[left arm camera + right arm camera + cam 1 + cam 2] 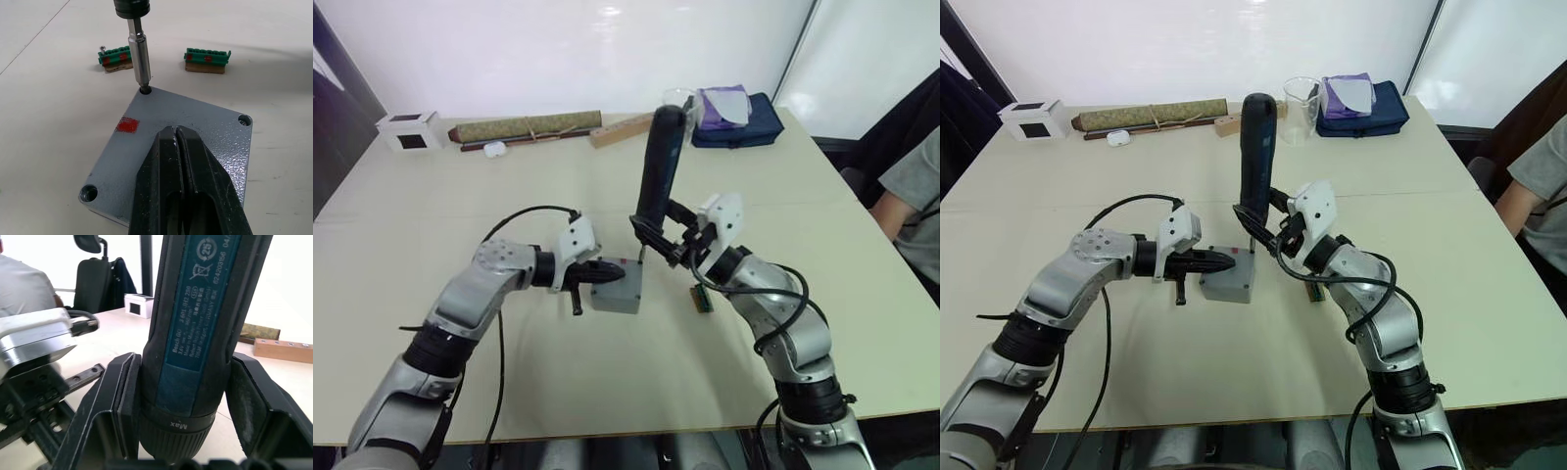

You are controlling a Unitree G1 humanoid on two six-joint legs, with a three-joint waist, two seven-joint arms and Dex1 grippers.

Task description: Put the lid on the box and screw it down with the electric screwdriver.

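The right claw (668,235) is gripping the electric screwdriver (661,162) around its lower barrel, its two fingers (115,396) pressing against either side of the black and blue body, and the tool is standing nearly upright above that claw, leaning slightly away from the robot. Just below this claw, the thin metal bit (139,54) is sitting in a corner screw hole of the lid (186,132). The lid is lying flat on the box (618,291), which is resting on the counter (607,382) between the two claws. The left claw (182,186) is lying with its fingers together, pressing down on the lid's top face, with the red mark (128,125) just beside its tips. Two more corner holes are showing on the lid, one near each side of the left claw. Beyond the lid from the left claw, two green bit holders (207,58) are lying on the counter, well apart from each other. Far beyond both claws, along the counter's back edge, a white cube (409,130), a long roll (524,127), a clear cup (1301,96) and a dark blue pouch (1371,106) are sitting. A person (913,201) is sitting off to the right claw's side.
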